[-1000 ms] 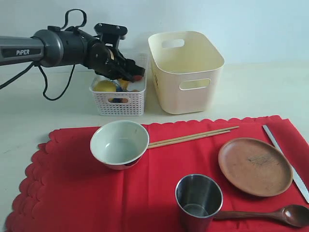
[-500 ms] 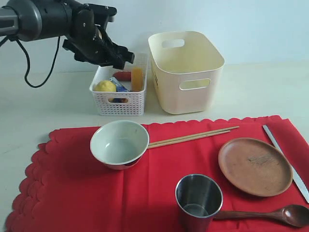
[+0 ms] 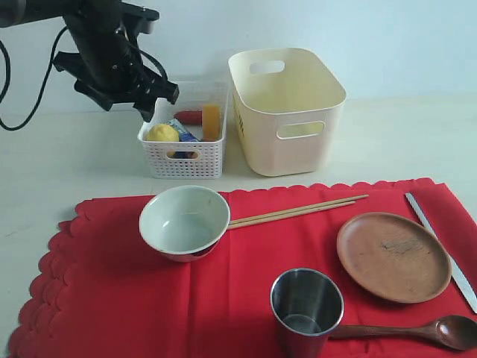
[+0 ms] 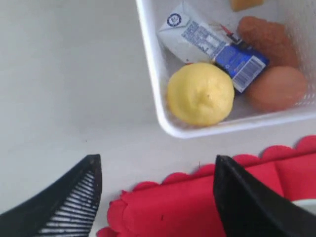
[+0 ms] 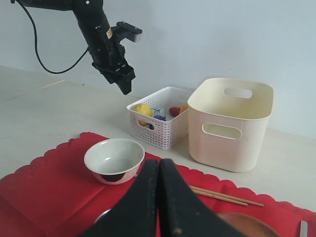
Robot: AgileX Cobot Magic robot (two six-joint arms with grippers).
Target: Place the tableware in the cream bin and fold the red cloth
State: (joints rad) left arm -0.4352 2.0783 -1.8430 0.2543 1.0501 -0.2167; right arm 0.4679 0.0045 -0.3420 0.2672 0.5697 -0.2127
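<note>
The left gripper hangs open and empty near the white basket. The bowl sits well below it, past the basket, on the red cloth. The bowl looks glazed, slick and breakable (best pinched by the rim). The right gripper is closed on nothing.

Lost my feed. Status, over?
Left hand open by white basket. Right hand shut, empty. Bowl, plate, cup on red cloth; cream bin looks empty. Nothing blocking.
</note>
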